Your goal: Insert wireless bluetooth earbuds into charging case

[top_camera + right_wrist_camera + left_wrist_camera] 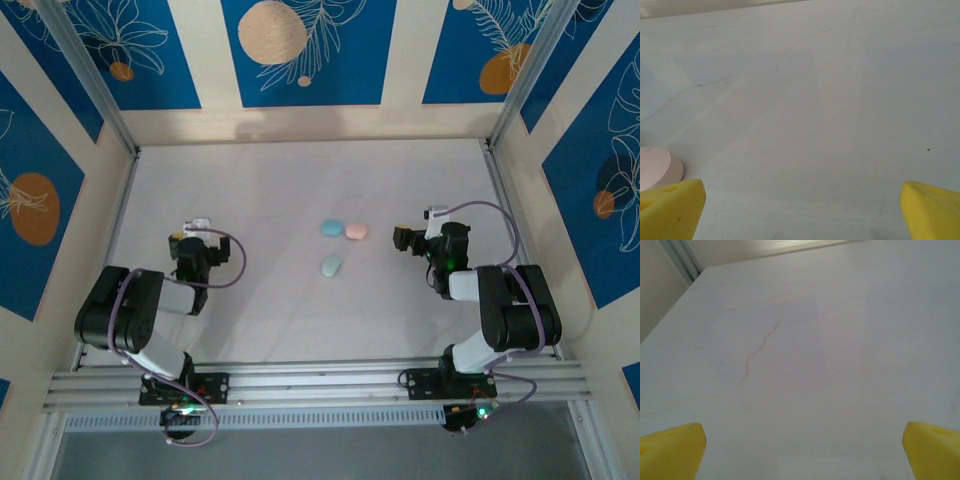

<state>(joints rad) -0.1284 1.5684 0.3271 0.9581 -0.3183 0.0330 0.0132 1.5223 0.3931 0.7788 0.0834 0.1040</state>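
Pink case [655,167] lies just left of the right end effector [802,202], fingers spread wide, holding nothing; left end effector [802,445] equally wide, empty-handed, above the counter [815,365].

The white, faintly veined table [280,190] is carrying three closed oval cases near its centre: the blue case [331,227] and pink case [356,231] are lying side by side (contact unclear), the mint case [331,264] lying apart, nearer the front edge.

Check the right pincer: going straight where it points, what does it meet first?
Way looks free: the open right pincer faces bare table toward the far wall. The pink case sits left of that line, probably missed. Depth is unclear.
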